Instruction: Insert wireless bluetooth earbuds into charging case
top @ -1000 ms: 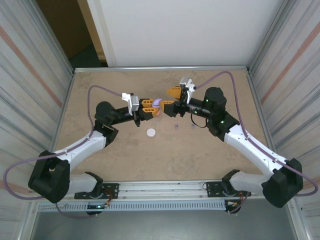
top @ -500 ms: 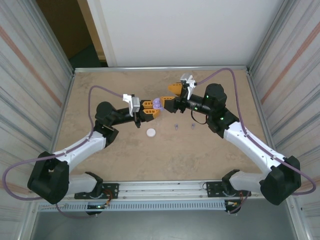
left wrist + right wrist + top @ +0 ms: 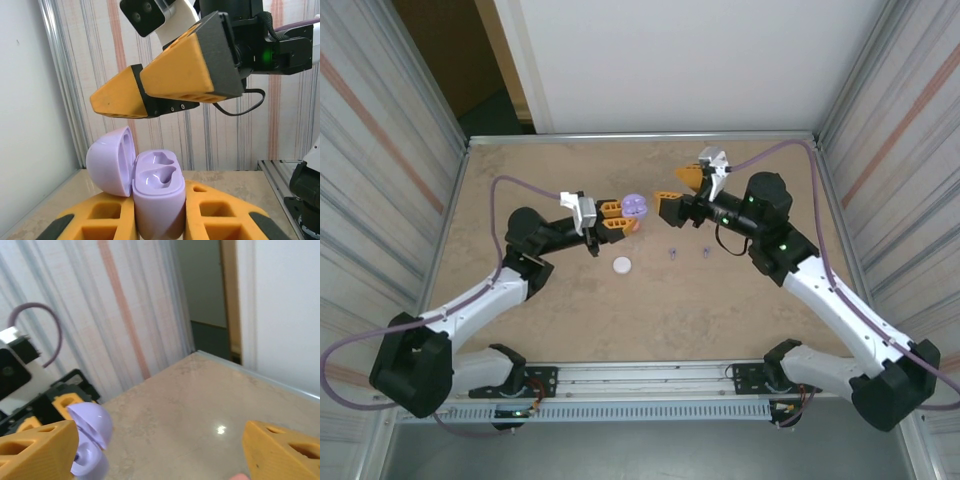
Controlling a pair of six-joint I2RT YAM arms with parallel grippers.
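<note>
Lilac case [image 3: 155,200], lid open, wells empty, clamped in left fingers [image 3: 100,220]; right fingers [image 3: 185,72] spread.

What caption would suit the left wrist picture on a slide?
Left fingers grip an open, empty purple charging case; the right fingers hover open close by.

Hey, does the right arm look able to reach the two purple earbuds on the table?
Probably yes. Its fingers are open and empty, and both earbuds lie in the open on the table close by, with nothing covering them.
</note>
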